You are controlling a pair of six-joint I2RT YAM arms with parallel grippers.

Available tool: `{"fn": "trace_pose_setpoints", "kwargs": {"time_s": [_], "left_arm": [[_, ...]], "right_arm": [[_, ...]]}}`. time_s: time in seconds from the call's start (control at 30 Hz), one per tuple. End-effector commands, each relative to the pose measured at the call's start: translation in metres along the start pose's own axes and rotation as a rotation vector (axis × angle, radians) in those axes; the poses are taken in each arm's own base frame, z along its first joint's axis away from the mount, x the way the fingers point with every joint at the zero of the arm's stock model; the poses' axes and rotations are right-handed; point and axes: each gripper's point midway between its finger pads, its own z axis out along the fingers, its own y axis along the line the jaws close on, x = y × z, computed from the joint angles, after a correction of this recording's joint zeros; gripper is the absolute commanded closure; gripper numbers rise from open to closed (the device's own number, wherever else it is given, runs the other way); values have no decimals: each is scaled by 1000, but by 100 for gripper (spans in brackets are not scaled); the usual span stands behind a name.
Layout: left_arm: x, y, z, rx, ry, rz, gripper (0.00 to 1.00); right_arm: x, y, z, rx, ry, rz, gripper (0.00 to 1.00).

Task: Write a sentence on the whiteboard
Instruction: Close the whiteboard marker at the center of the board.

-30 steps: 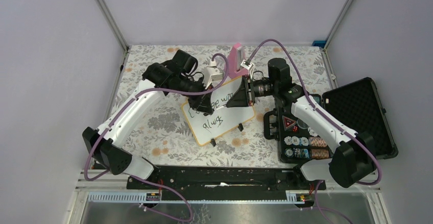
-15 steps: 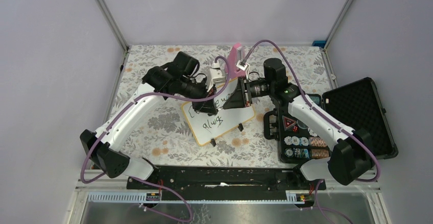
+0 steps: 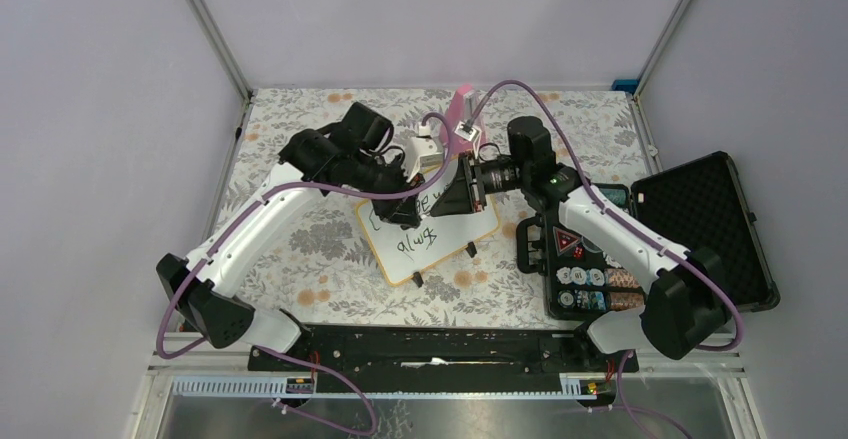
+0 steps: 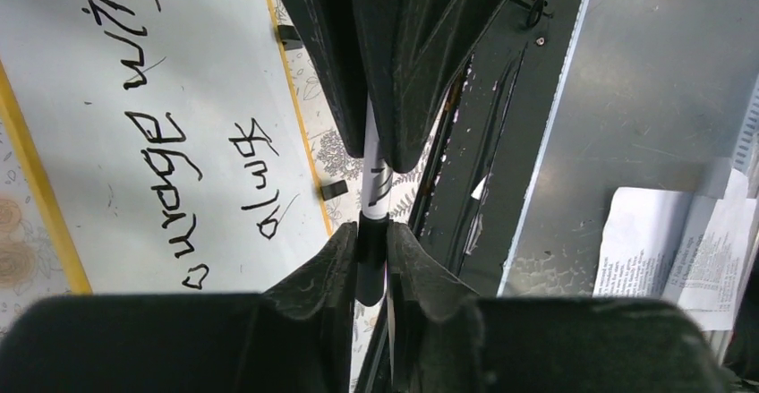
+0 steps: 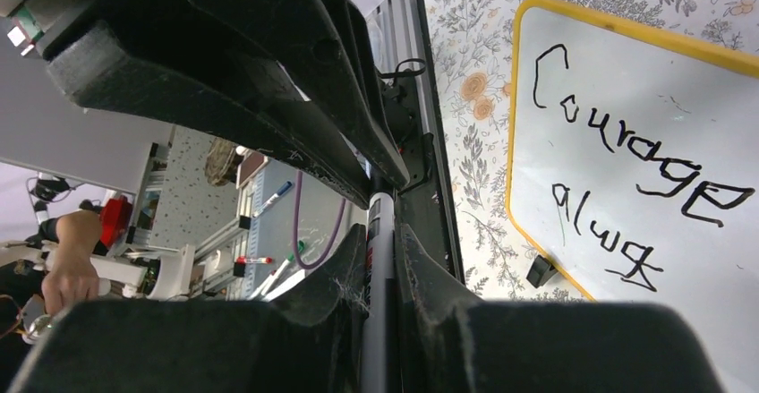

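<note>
The whiteboard lies tilted on the floral cloth, orange-rimmed with black feet. It also shows in the left wrist view and the right wrist view. The sentence reads "Courage win" over "alwa". My left gripper is shut on the black cap of a white marker. My right gripper faces it, shut on the marker's barrel. Both meet above the board's far half and hide part of the top line.
An open black case with poker chips stands right of the board. A pink object stands at the back. Spare markers and papers lie beyond the table's near edge.
My right gripper has moved left towards the left gripper, and the two now meet nose to nose over the board. The board has not moved.
</note>
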Motion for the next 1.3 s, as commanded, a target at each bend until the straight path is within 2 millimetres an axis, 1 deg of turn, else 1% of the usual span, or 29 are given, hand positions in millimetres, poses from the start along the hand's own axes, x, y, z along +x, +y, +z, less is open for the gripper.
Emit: {"fn": "trace_pose_setpoints", "kwargs": {"time_s": [0.0,0.03,0.1,0.13,0.2,0.27,0.3,0.47,0.53,0.63,0.77,0.8,0.83,0.9,0.93,1.13,1.27], "left_arm": [[-66,7,-15,-42,-215,196,73],[-61,10,-20,-41,-215,182,66],[-50,14,-31,1,-225,144,55],[-45,16,-36,18,-234,127,52],[-37,12,-41,47,-241,117,48],[-29,6,-39,72,-248,115,45],[-29,4,-39,74,-263,121,45],[-26,1,-36,80,-298,119,43],[-25,4,-32,77,-295,104,44],[-25,8,-27,80,-282,92,48],[-27,0,-18,103,-262,110,63],[-27,-1,-16,102,-256,117,69],[-28,-1,-16,98,-256,123,79],[-29,-2,-17,101,-257,122,95],[-31,-2,-17,102,-258,122,100],[-44,0,-15,119,-278,107,100],[-57,0,-20,104,-324,124,100]], "right_arm": [[2,19,9,-53,45,-48,100],[-4,18,5,-46,29,-50,100],[-18,15,-8,-31,-8,-43,100],[-25,14,-13,-29,-27,-39,100],[-35,14,-22,-32,-63,-35,100],[-39,17,-24,-44,-73,-24,100],[-41,19,-24,-51,-77,-19,100],[-42,19,-23,-64,-85,0,100],[-40,20,-21,-79,-81,18,100],[-33,24,-15,-99,-62,27,100],[-26,23,-8,-100,-41,31,100],[-25,23,-7,-99,-36,33,100],[-23,21,-5,-97,-31,31,100],[-20,21,-2,-95,-20,32,100],[-17,21,0,-99,-12,34,100],[6,27,21,-137,57,49,100],[18,29,31,-150,95,54,100]]}}
